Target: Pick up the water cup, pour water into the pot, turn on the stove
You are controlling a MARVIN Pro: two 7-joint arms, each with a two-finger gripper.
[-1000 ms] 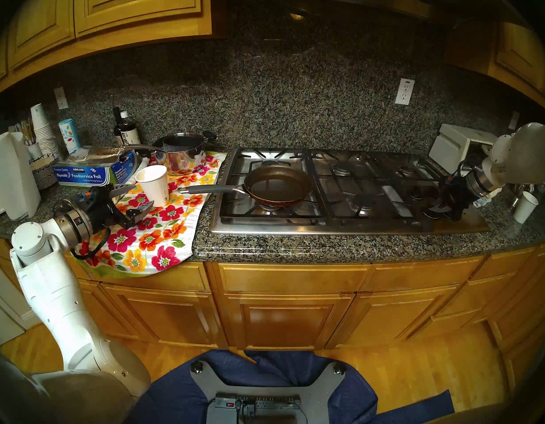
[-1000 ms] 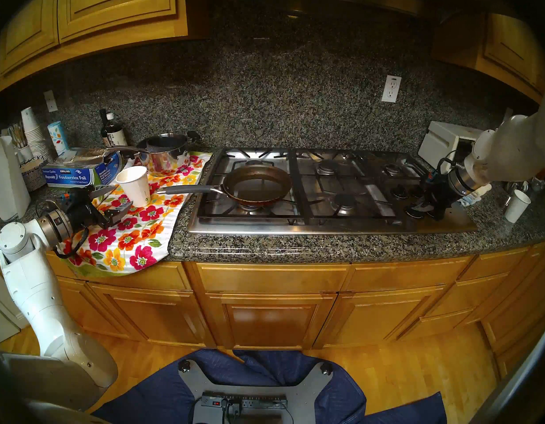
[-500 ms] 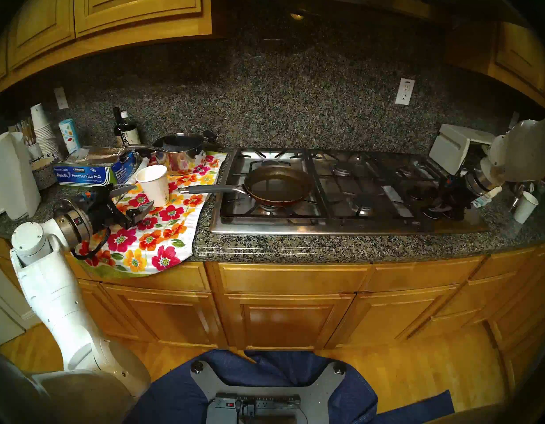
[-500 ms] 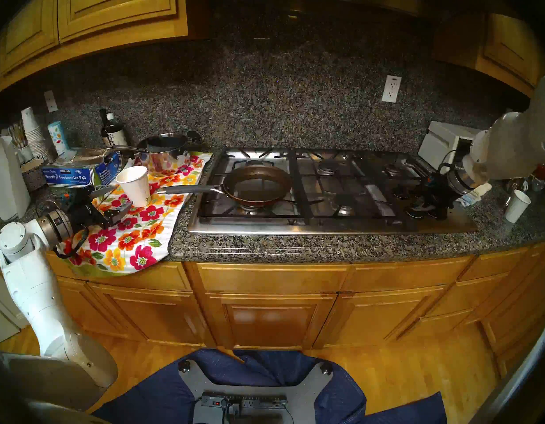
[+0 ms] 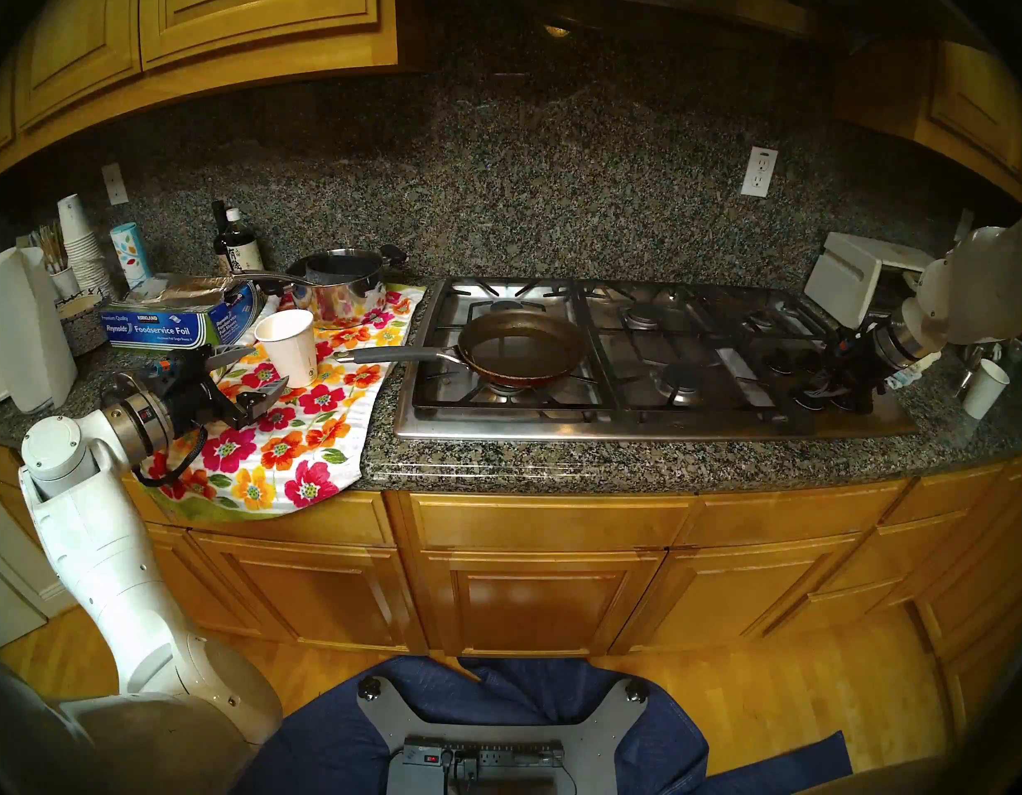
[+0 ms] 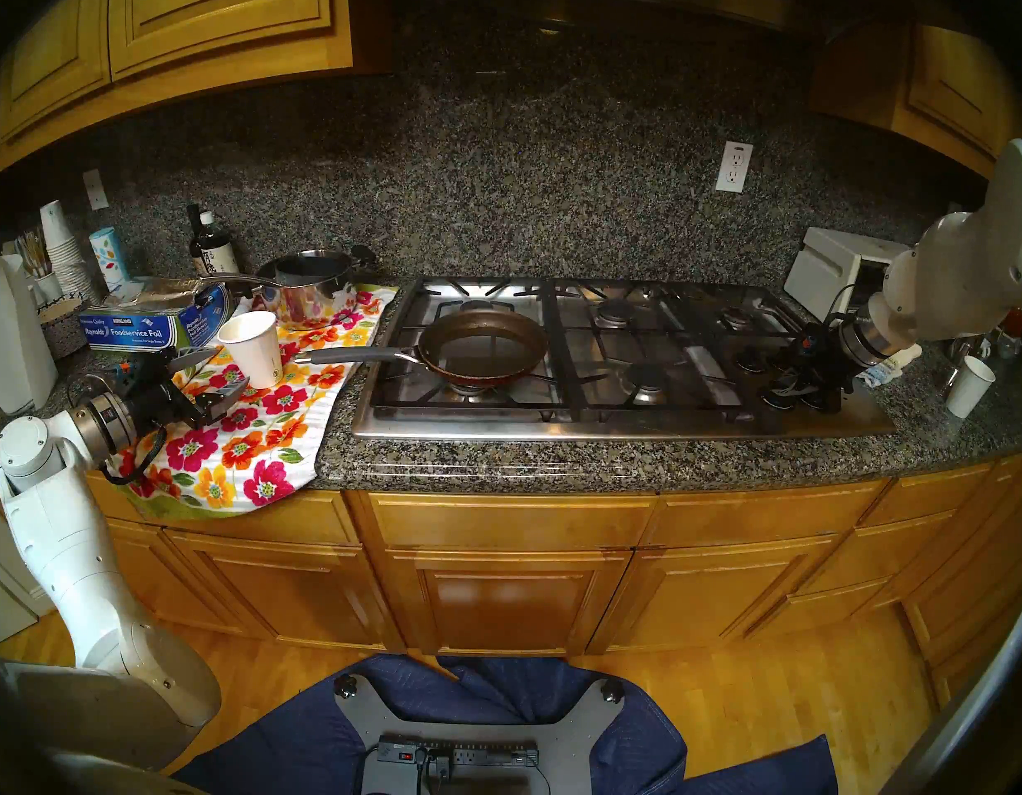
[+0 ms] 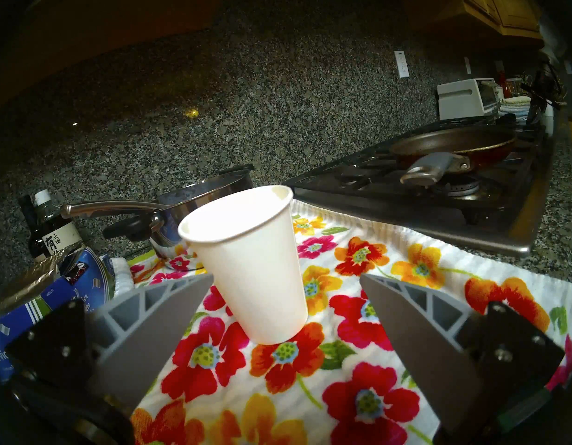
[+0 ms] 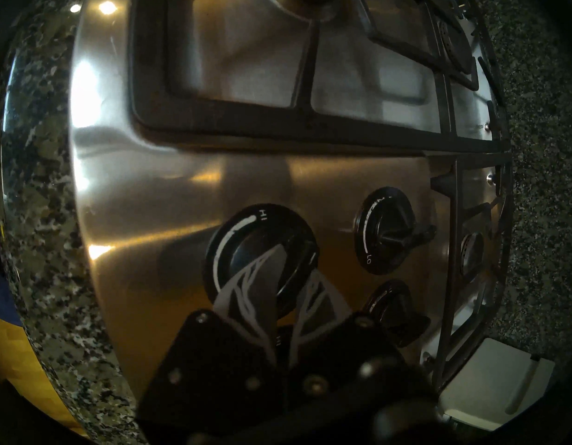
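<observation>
Rolled at the wrist since a second ago, the right gripper [image 8: 291, 274] stays clamped on a front stove [image 5: 657, 421] knob [image 8: 262, 258]; left gripper [image 5: 250, 372] idles spread beside the cup [image 5: 290, 346], left of the pan [image 5: 523, 349]

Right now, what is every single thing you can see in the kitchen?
water cup: one, white, upright on the towel
flowery towel: one, white with red and orange, left of stove
frying pan: one, brown inside, on front-left burner
stove: one, steel, black grates
knobs: several, black, stove's right end
steel saucepan: one, shiny, behind cup
foil box: one, blue
cup stack: one, white, far left
left gripper: open, beside cup
right gripper: shut on a knob
</observation>
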